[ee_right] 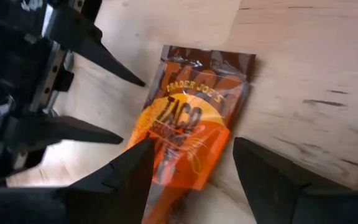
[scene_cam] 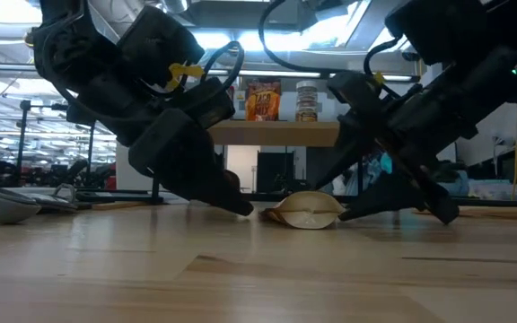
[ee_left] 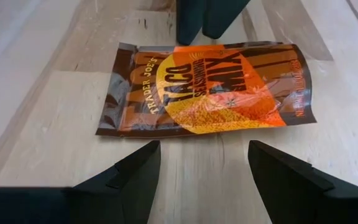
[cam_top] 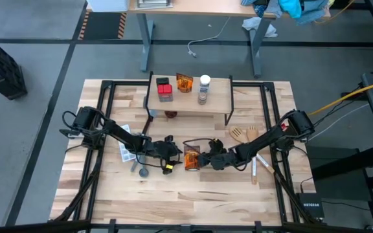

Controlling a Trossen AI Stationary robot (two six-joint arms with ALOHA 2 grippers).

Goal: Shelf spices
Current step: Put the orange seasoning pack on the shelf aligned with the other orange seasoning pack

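An orange-and-brown taco seasoning packet (cam_top: 192,157) (ee_left: 210,87) lies flat on the table between my two grippers. My left gripper (cam_top: 173,159) (ee_left: 204,168) is open just short of one end of it, its fingers apart from the packet's edge. From the opposite side my right gripper (cam_top: 206,159) (ee_right: 191,174) is open, and the packet's other end (ee_right: 179,180) lies between its fingers. The shelf (cam_top: 219,100) at the far middle carries a red-topped box (cam_top: 164,89), an orange packet (cam_top: 184,83) and a white-capped jar (cam_top: 204,89). A small brown-capped jar (cam_top: 171,114) stands under it. My right gripper comes slanting down from the table's right side, with the packet's end (ee_right: 166,155) between its open fingers. One finger (ee_right: 129,171) overlaps the packet's edge in the wrist view; whether it touches the packet I cannot tell. The packet lies flat on the table.
Two wooden utensils with white labels on their handles lie to the right, under my right arm. A pale grey utensil (cam_top: 127,153) lies to the left, under my left arm. Black frame rails (cam_top: 109,97) run along the table's sides. The near half of the table (cam_top: 186,200) is bare wood.
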